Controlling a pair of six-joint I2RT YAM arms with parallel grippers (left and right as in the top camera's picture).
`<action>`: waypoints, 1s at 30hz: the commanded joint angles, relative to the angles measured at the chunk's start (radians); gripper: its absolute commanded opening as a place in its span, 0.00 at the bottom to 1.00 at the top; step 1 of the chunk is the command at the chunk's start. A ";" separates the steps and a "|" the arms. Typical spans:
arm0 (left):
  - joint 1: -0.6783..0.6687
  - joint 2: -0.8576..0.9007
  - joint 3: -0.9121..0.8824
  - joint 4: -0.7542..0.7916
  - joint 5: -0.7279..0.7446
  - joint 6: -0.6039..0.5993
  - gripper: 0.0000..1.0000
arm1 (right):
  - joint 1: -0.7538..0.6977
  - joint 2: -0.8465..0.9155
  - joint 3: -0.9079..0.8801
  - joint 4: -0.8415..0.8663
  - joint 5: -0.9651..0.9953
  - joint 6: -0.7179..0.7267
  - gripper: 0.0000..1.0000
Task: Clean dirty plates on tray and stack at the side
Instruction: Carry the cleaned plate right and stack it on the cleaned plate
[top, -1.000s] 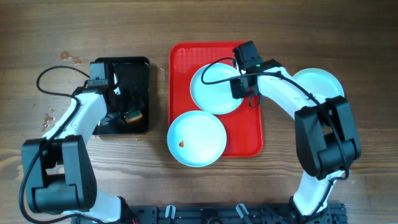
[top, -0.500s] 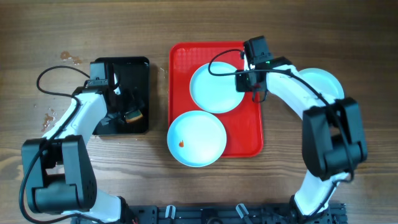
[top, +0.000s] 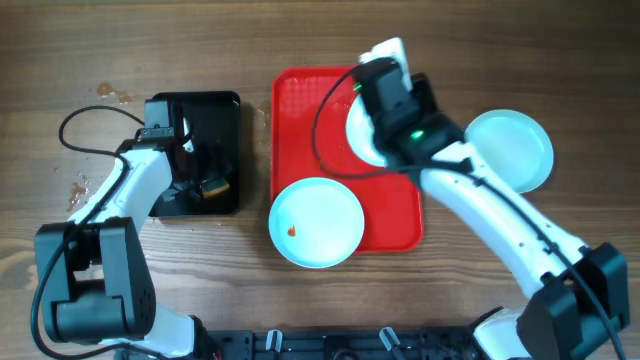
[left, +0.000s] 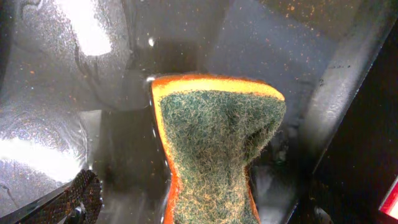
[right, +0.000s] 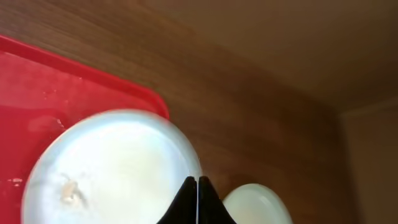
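Note:
My right gripper (right: 196, 186) is shut and empty, raised above a pale blue plate (right: 112, 168) on the red tray (right: 56, 74). In the overhead view only a sliver of this plate (top: 357, 132) shows beside the raised right arm, which hides the rest. A second plate (top: 316, 222) with an orange-red smear lies at the tray's (top: 298, 110) front edge, overhanging it. A third plate (top: 510, 148) lies on the table to the right and also shows in the right wrist view (right: 255, 205). My left gripper (top: 205, 182) is open over a green and orange sponge (left: 214, 149).
A glossy wet black tray (top: 215, 110) stands left of the red tray, and the sponge and left gripper are inside it. A black cable (top: 85, 130) loops over the table at the far left. The table is brown wood.
My right arm has risen toward the camera and away from the plate, which is still on the red tray. The left arm and the other plates have not moved.

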 joint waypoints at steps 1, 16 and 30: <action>-0.002 0.002 -0.001 0.003 0.012 0.005 1.00 | 0.090 -0.024 0.019 0.034 0.286 -0.081 0.04; -0.002 0.002 -0.001 0.003 0.012 0.005 1.00 | -0.569 0.103 0.019 -0.103 -0.999 0.166 0.49; -0.002 0.002 -0.001 0.003 0.012 0.005 1.00 | -0.654 0.391 0.017 -0.121 -1.231 0.042 0.39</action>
